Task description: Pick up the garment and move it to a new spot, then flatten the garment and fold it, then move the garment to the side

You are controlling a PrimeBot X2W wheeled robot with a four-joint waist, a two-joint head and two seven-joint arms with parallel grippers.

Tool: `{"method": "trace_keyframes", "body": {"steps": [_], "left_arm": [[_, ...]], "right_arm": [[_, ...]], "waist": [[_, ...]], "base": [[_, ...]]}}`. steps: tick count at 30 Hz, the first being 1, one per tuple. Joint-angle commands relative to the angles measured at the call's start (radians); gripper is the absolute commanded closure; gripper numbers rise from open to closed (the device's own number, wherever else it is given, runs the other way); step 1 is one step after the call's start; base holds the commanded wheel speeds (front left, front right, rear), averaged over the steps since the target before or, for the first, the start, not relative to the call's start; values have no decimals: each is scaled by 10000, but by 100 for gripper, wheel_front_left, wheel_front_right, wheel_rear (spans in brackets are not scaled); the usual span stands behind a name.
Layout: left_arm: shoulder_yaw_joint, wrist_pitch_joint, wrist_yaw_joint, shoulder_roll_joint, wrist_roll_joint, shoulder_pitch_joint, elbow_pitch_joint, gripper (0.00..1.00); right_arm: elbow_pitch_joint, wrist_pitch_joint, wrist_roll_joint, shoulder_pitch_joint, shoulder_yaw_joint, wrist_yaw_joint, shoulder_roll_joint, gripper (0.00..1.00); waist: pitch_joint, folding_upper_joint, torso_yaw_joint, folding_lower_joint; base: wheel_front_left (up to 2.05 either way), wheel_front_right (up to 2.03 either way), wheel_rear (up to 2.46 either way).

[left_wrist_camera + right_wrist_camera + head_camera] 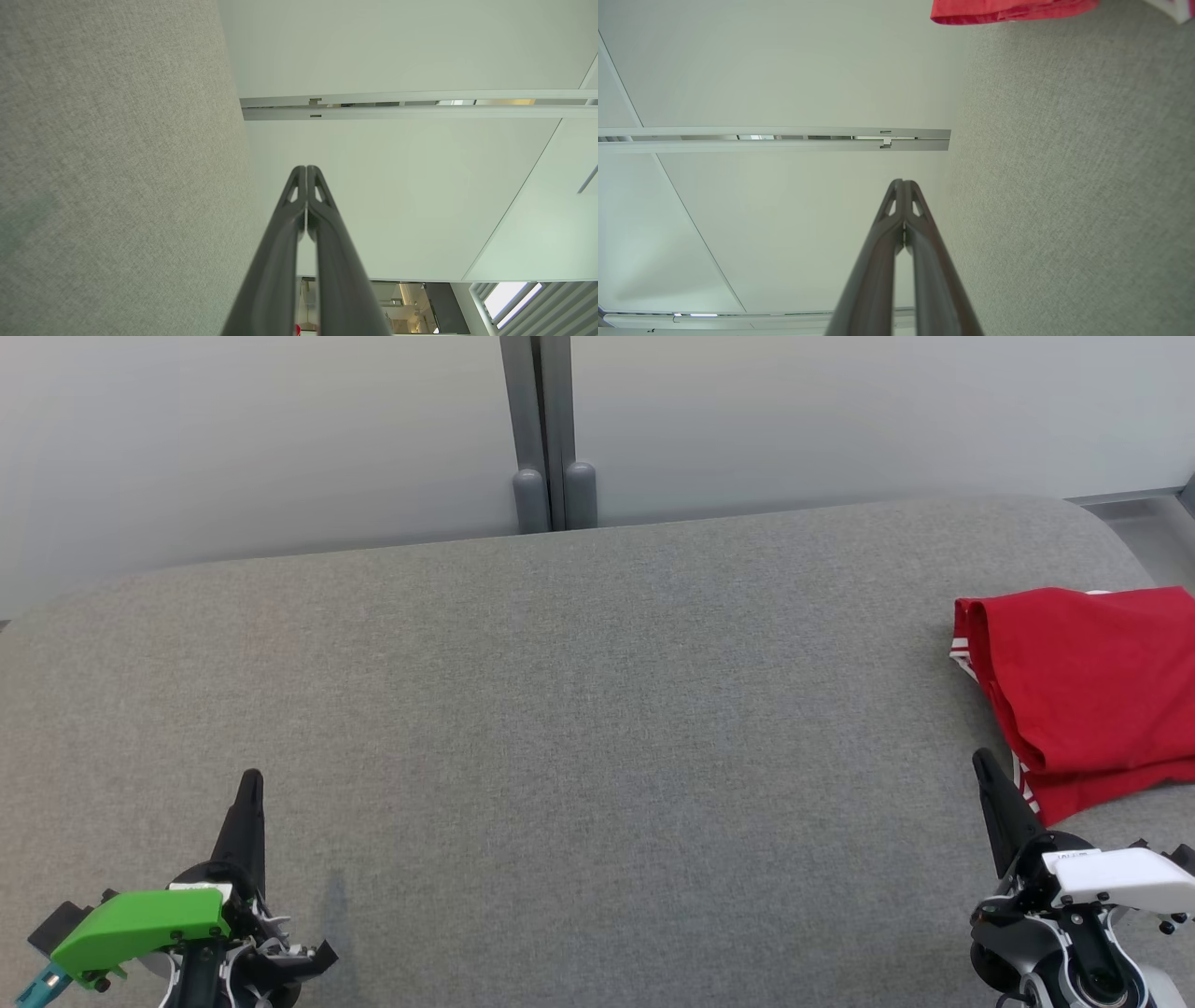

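Note:
The garment (1088, 686) is red with white stripes along one edge. It lies folded on the grey fabric surface (579, 709) at the far right, partly cut off by the head view's edge. Its red edge (1008, 10) also shows at the top of the right wrist view. My right gripper (983, 763) hovers at the lower right, its tip just beside the garment's near left corner, shut and empty. My left gripper (251, 777) sits at the lower left, far from the garment, shut with nothing in it. Both wrist views show the fingertips (306, 169) (902, 183) pressed together.
A pale wall with a grey vertical post (546, 429) runs behind the surface's far edge. The surface's corners are rounded. Floor (1144, 532) shows past the far right corner.

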Motion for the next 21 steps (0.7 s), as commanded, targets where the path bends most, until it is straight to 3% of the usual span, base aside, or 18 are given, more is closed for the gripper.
{"method": "trace_keyframes", "body": {"steps": [1, 21], "left_arm": [[13, 32, -64, 59, -46, -111, -16, 100], [11, 30, -64, 59, -48, -111, -17, 100]], "right_arm": [[-37, 13, 32, -78, -15, 0, -52, 100], [-37, 13, 32, -78, -16, 0, -52, 100]], "waist": [[0, 0, 0, 0], [0, 0, 0, 0]], "base": [[0, 0, 0], [0, 0, 0]]}}
